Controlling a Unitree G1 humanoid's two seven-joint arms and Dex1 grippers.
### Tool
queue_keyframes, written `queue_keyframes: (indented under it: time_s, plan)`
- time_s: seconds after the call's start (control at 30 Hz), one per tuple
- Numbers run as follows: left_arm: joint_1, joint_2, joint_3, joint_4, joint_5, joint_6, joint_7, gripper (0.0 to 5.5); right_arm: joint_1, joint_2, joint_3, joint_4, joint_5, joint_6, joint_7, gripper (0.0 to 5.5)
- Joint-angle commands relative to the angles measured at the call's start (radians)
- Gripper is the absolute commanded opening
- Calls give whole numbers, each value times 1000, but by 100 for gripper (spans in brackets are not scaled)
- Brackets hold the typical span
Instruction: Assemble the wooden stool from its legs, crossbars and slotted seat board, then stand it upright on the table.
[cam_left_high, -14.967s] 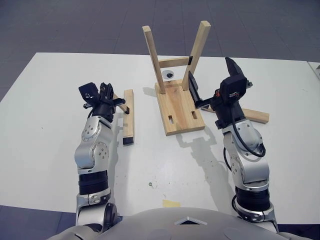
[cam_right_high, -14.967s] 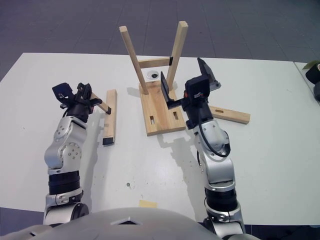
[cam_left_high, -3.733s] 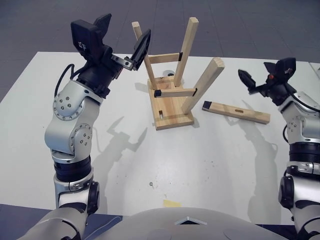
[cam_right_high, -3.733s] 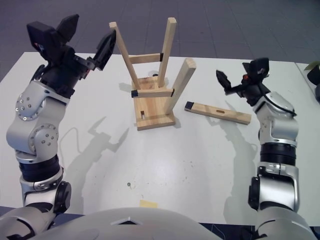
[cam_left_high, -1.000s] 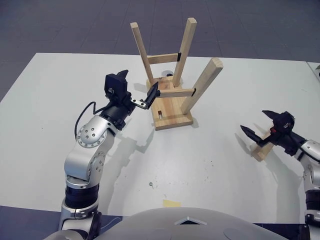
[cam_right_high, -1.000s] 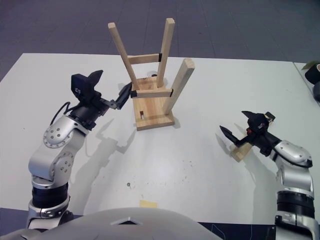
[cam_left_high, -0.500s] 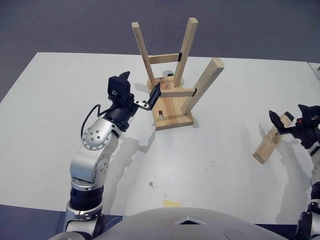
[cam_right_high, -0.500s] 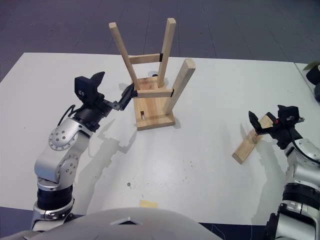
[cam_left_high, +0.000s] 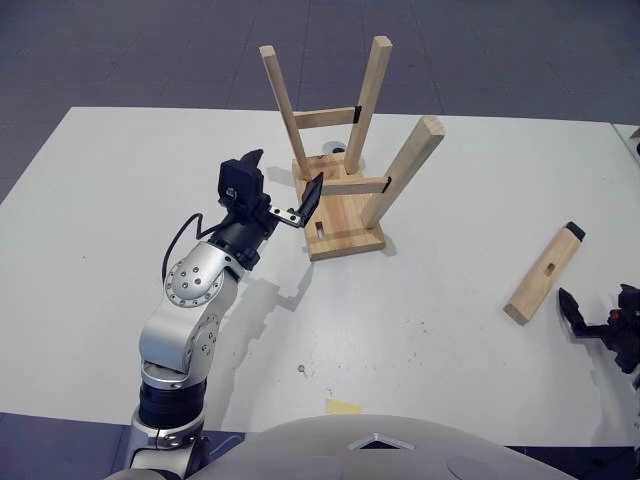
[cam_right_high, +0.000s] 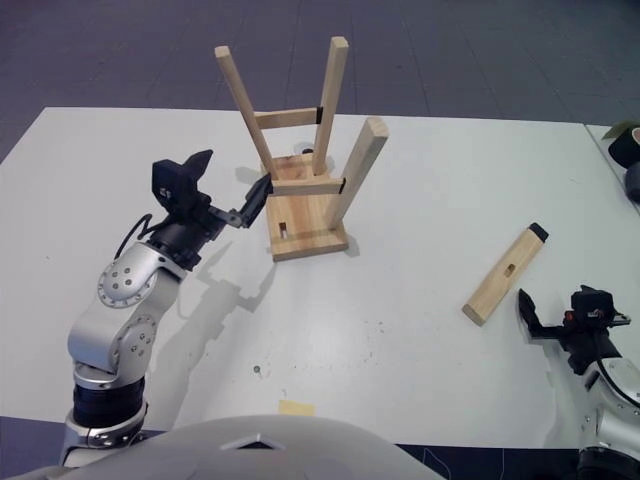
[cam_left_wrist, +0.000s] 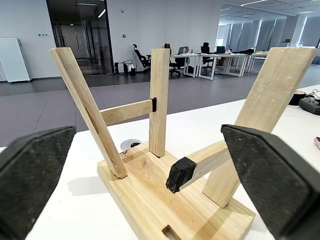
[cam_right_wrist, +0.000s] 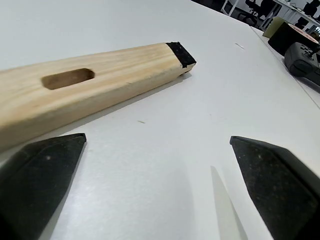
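The stool stands upside down at the table's back middle: the slotted seat board (cam_left_high: 345, 228) lies flat with three legs (cam_left_high: 367, 102) pointing up and two crossbars (cam_left_high: 326, 117) between them. The lower crossbar (cam_left_wrist: 199, 163) ends in a black tip over the board (cam_left_wrist: 150, 200). My left gripper (cam_left_high: 281, 186) is open just left of the board, aimed at it and holding nothing. A loose leg (cam_left_high: 545, 272) with a slot lies flat on the right (cam_right_wrist: 90, 82). My right gripper (cam_right_high: 560, 318) is open near the front right edge, just short of that leg.
A round cable hole (cam_left_high: 335, 150) sits in the white table (cam_left_high: 100, 220) behind the stool. A yellow sticker (cam_left_high: 342, 407) and a small dark speck (cam_left_high: 301, 369) lie near the front edge. Dark objects (cam_right_high: 630, 165) rest at the far right.
The right gripper has left the loose leg and drawn back toward the front edge; the leg now lies flat. The left gripper has edged slightly closer to the stool.
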Motion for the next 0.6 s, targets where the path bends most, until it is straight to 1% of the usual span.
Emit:
queue_keyframes:
  time_s: [0.03, 0.13, 0.23, 0.37, 0.47, 0.6]
  plan:
    - [-18, 9, -7, 10, 6, 15, -11, 540, 33, 64, 114, -95, 10, 55, 72, 537]
    - [-25, 8, -11, 18, 7, 12, -18, 540, 33, 80, 162, -123, 15, 35, 106, 537]
    - [-28, 9, -9, 26, 7, 8, -24, 540, 17, 76, 175, -87, 0, -42, 126, 537]
    - [-21, 3, -15, 36, 18, -1, -22, 540, -64, 43, 188, 88, -36, -186, 160, 537]
    - [-33, 0, -26, 49, 27, -10, -24, 540, -160, 38, 199, 212, -19, -162, 176, 537]
    - [-62, 2, -28, 75, 41, -19, -33, 540, -215, 89, 275, 126, 19, -63, 213, 537]
